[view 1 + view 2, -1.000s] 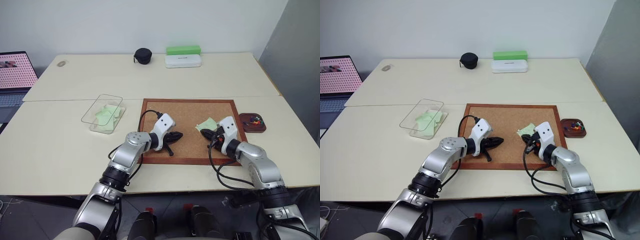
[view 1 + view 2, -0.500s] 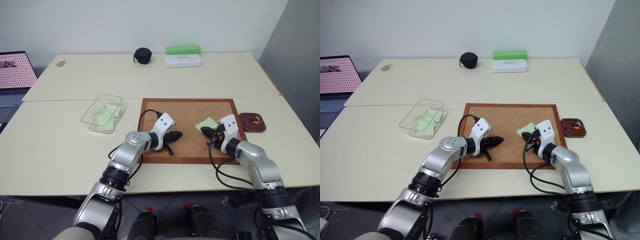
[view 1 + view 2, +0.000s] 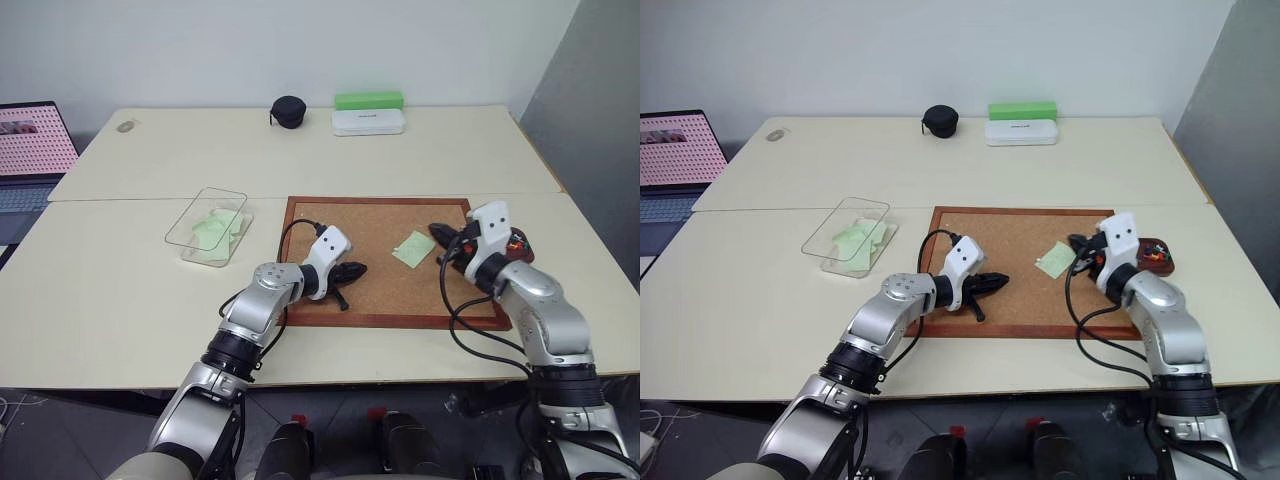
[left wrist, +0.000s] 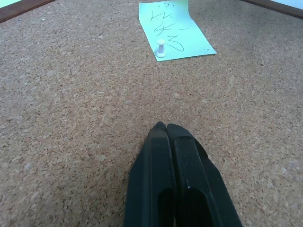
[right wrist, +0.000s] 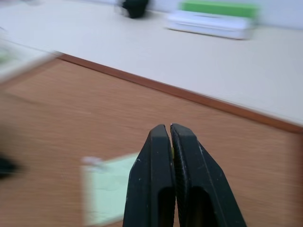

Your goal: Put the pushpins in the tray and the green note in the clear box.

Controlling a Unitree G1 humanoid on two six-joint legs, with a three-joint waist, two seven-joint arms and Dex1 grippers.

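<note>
Since a second ago the right gripper has swung right and up, off the green note, jaws pressed together on a yellowish speck, maybe a pushpin; the tray lies just behind it. Left gripper hovers over the corkboard, jaws together and empty. Ahead of its tips lies the note, a white pushpin standing in it. Well left sits the clear box.

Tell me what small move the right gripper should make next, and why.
Probably shift the right gripper sideways over the small dark reddish-brown tray and open it. It is shut beside the tray, with a yellowish speck, maybe a pushpin, between its fingers. A white pushpin stands in the pale-green paper note.
</note>
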